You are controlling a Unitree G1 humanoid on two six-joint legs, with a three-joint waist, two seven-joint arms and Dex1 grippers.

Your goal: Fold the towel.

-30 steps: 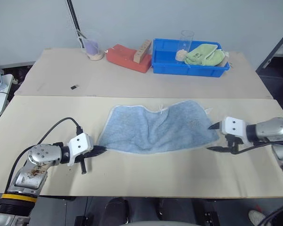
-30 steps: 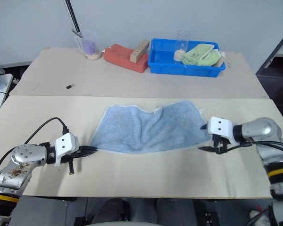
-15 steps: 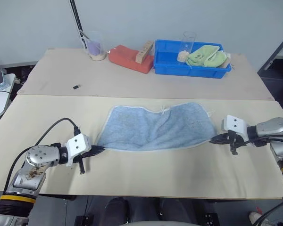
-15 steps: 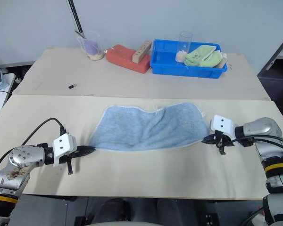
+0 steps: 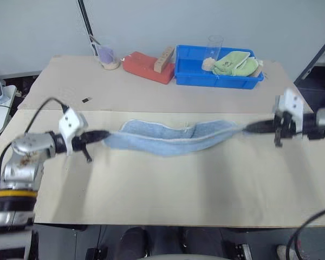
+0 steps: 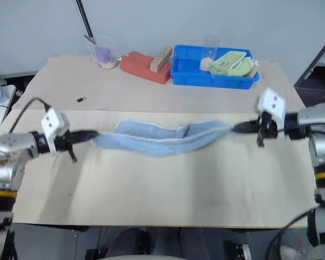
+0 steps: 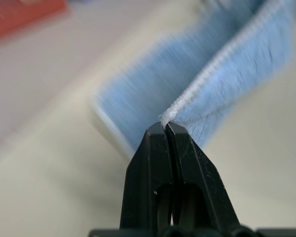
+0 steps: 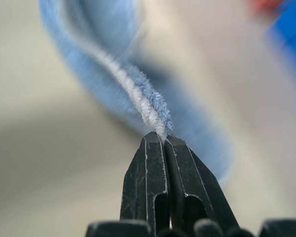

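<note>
the towel (image 5: 170, 140) — light blue terry cloth with a thin white edging — is held stretched above the tan table (image 5: 168, 189), sagging in a soft band. one corner is pinched by the left gripper (image 5: 104, 134), the other by the right gripper (image 5: 248, 128). beyond, a blue plastic bin (image 5: 216, 70) holds a light green cloth (image 5: 235, 63).

From my seat the towel (image 7: 222, 74) smears into blur past the pinched white edging in both wrist views; I can't read the small dark item (image 5: 85, 99) on the far board, and my right arm runs off frame
</note>
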